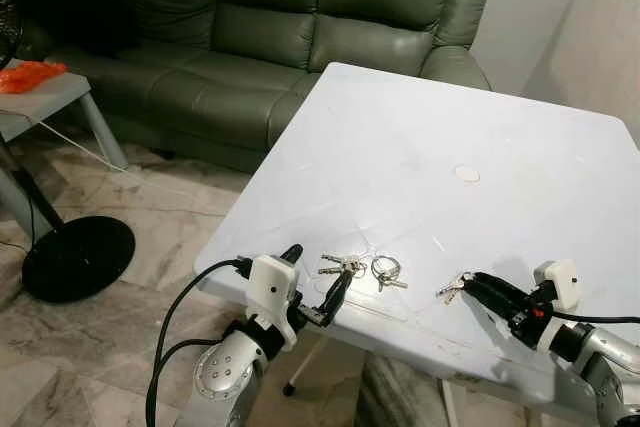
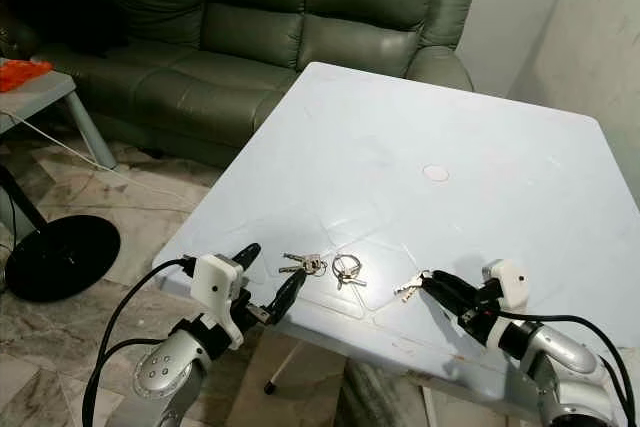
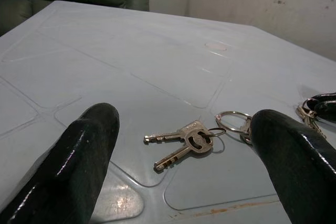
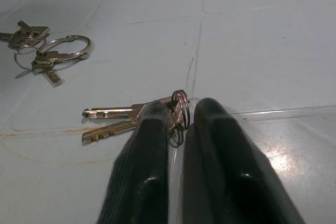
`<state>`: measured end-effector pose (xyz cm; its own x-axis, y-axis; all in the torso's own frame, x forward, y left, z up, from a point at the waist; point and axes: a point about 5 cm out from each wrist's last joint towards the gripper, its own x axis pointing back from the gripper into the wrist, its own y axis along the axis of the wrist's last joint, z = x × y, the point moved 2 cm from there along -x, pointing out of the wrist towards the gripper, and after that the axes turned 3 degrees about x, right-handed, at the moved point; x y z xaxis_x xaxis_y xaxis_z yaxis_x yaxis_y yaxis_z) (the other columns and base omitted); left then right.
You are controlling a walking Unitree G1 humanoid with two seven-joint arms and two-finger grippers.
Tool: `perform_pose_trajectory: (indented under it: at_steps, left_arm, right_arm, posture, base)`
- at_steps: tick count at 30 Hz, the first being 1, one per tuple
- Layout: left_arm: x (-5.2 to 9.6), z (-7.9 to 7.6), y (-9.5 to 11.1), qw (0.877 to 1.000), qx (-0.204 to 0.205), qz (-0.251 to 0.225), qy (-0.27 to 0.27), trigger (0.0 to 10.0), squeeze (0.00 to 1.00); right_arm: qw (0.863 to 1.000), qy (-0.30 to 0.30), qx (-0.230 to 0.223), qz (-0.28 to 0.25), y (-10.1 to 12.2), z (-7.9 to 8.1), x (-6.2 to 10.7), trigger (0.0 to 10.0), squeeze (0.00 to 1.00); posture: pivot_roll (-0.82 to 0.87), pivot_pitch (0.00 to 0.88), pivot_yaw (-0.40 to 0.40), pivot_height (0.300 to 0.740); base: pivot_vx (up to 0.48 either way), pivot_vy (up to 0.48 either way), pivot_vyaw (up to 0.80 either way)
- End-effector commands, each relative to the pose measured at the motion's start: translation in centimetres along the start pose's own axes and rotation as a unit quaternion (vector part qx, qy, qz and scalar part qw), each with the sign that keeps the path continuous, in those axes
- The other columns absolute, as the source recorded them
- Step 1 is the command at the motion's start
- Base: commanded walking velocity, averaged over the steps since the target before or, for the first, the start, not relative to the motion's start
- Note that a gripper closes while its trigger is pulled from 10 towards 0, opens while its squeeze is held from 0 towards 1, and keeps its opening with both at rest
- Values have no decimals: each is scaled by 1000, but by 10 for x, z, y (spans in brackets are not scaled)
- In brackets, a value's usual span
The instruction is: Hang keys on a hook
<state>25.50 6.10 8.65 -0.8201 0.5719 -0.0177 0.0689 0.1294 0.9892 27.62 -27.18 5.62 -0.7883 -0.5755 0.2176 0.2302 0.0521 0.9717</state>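
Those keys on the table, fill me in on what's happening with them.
Three sets of keys lie near the front edge of the pale blue table. The right gripper is closing on the ring of the right key set. The left gripper is open, low over the table, facing the left key set. The middle key set lies untouched. No hook can be seen.
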Motion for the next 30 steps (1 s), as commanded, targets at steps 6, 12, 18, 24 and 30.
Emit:
perform_pose_trajectory:
  at_steps: [6, 12, 18, 24, 30]
  left_arm:
    - [-1, -3, 3, 1000, 0, -5, -4, 10000, 0]
    - [-1, -3, 3, 1000, 1, -5, -4, 10000, 0]
    - [0, -4, 3, 1000, 2, -4, -5, 10000, 0]
    - [0, -4, 3, 1000, 1, -4, -4, 10000, 0]
    - [0, -3, 3, 1000, 0, -4, -3, 10000, 0]
  right_arm:
    - [1000, 0, 1, -10, 5, -1, -1, 10000, 0]
    - [1000, -3, 2, -11, 6, -1, -2, 10000, 0]
    - [1000, 4, 1, -19, 8, 1, -5, 10000, 0]
    - [1000, 1, 3, -20, 8, 2, -6, 2941, 0]
    - [1000, -2, 7, -17, 8, 1, -6, 902, 0]
  posture:
    - [-23, 53, -70, 740]
    - [-23, 54, -70, 740]
    - [-22, 56, -70, 740]
    - [-20, 60, -70, 740]
    - [-18, 60, -70, 740]
  base:
    - [0, 0, 0]
    - [0, 0, 0]
    - [0, 0, 0]
    - [0, 0, 0]
    - [0, 0, 0]
